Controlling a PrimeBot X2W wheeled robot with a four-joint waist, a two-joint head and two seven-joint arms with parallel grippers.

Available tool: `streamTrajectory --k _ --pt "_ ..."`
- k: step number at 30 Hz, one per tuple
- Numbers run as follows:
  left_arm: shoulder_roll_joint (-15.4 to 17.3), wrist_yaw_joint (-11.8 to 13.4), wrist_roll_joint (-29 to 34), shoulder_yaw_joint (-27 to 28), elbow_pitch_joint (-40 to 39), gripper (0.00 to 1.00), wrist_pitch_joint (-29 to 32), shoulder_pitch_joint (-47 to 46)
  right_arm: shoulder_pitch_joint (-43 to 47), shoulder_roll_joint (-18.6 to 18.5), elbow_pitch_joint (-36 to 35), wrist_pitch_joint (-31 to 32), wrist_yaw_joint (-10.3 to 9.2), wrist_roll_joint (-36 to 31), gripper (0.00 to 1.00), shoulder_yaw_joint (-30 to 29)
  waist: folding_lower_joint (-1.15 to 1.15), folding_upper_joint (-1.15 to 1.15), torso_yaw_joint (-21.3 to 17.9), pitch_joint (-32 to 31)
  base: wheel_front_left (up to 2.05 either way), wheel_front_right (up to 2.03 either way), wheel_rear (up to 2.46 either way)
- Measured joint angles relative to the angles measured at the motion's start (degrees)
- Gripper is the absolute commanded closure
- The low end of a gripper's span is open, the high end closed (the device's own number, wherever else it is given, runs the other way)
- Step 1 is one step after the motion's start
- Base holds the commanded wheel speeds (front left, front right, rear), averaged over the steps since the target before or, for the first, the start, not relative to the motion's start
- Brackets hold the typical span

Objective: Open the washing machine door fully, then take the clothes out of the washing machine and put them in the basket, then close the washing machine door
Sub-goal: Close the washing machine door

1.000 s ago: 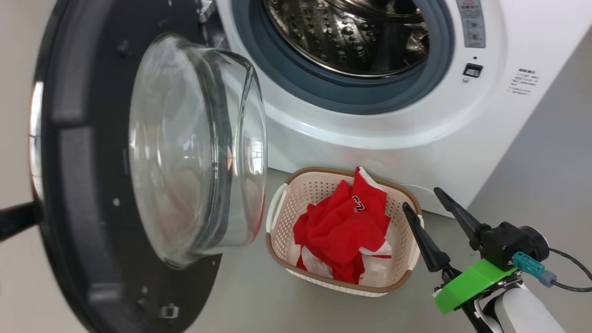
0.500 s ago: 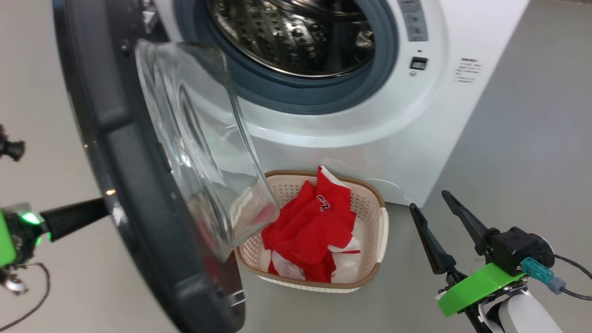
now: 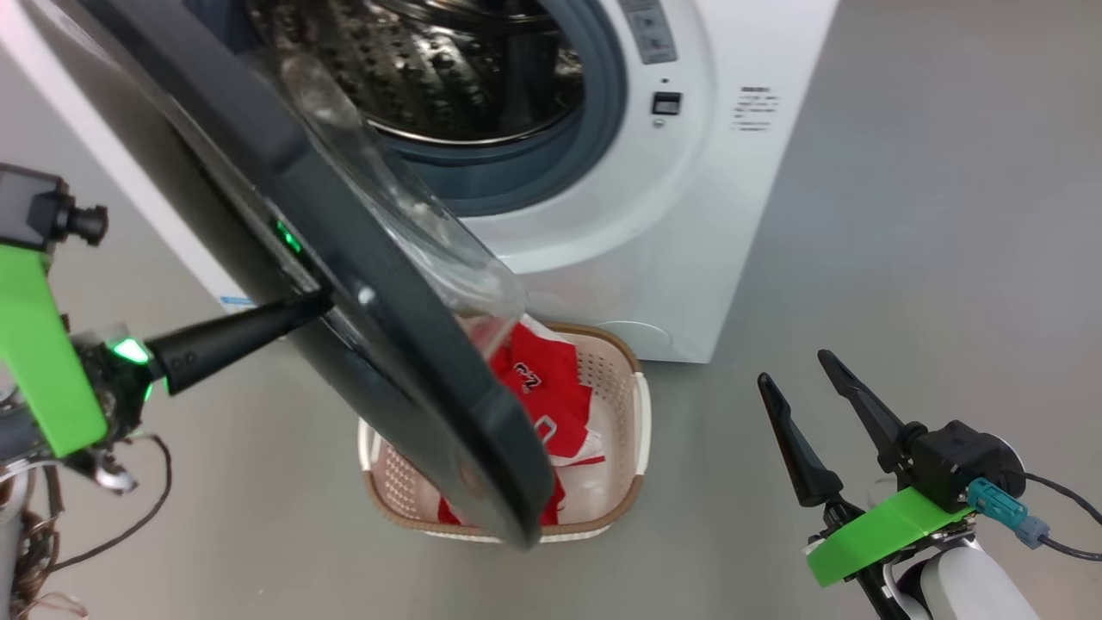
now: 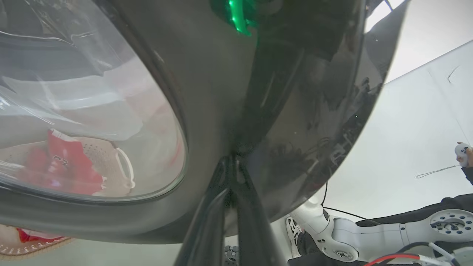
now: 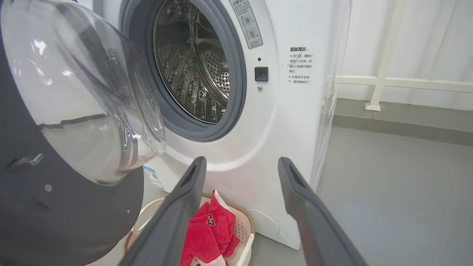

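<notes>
In front of the big white boxy front-loading washing machine [image 3: 689,258], the large round door with its wide glossy black rim and bulging clear glass centre [image 3: 387,344] stands partly swung, edge-on in the head view. The bright red garments with white trim [image 3: 542,387] lie in the small cream perforated plastic basket with a brown rim [image 3: 611,387] on the floor just below it. The perforated steel drum [image 3: 448,77] looks empty as far as it shows.

The left gripper [image 3: 314,303] has its two dark fingers pressed together into one point, and the tip rests on the door's outer black face, beside the glass. The right gripper [image 3: 792,367] hangs well apart from the door with its fingers spread and nothing between them.

The door is likely rigid and fairly heavy with that thick glass bowl, and it swings only about its hinge. The glossy rim looks slippery, so a pushing fingertip may slide. The best place to press is probably the black rim far from the hinge, never the glass. The latch will probably need a firm last push.
</notes>
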Motion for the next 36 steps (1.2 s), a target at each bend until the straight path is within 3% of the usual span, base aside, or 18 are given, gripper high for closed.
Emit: streamTrajectory --k 7,16,36 --pt "-2.1 0.0 2.3 -0.3 2.3 1.0 -3.5 -2.7 0.0 0.6 -0.3 0.0 0.0 -0.1 0.0 -0.3 0.0 0.0 -3.8 0.8 0.0 0.0 0.0" --pt "-2.6 0.0 4.3 0.4 6.8 1.0 -7.4 -6.8 -0.1 1.7 -0.6 0.0 0.0 -0.1 0.0 -0.5 0.0 0.0 -8.5 2.1 0.0 0.0 0.0" --pt "-0.3 0.0 8.6 0.7 17.3 1.0 -19.4 -15.6 -0.4 3.5 -1.3 0.0 0.0 -0.3 0.0 -1.2 0.0 0.0 -16.8 5.1 0.0 0.0 0.0"
